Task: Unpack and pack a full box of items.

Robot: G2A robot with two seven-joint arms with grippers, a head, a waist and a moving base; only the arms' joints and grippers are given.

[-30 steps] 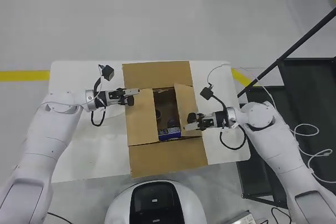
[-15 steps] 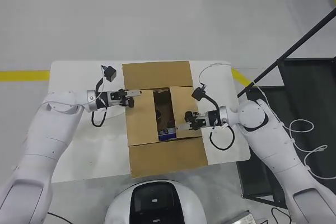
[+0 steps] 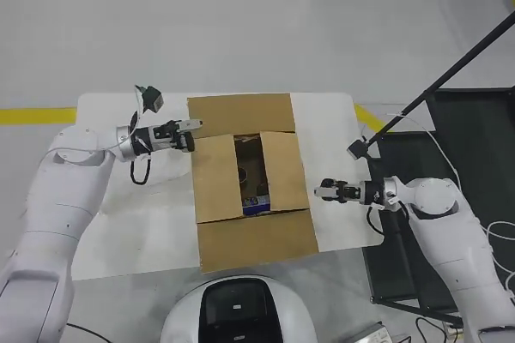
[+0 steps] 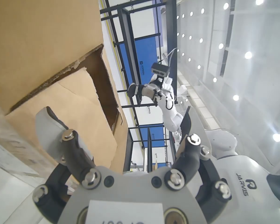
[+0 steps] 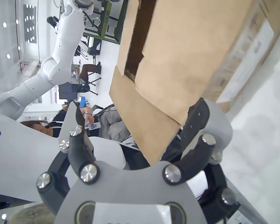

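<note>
Right gripper (image 3: 320, 189) has backed off the box (image 3: 249, 225), right flap (image 3: 285, 171) now flat; left gripper (image 3: 189, 135) at its far-left corner. Both grippers' fingers spread, empty.

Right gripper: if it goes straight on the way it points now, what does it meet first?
The cardboard box: its flap on that side lies directly ahead of the right gripper. The gap between them is hard to judge.

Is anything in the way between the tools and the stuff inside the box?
Yes. The left flap and right flap lie folded over the box, leaving only a narrow middle gap where items show. The left tool and right tool sit outside, at either side.
</note>
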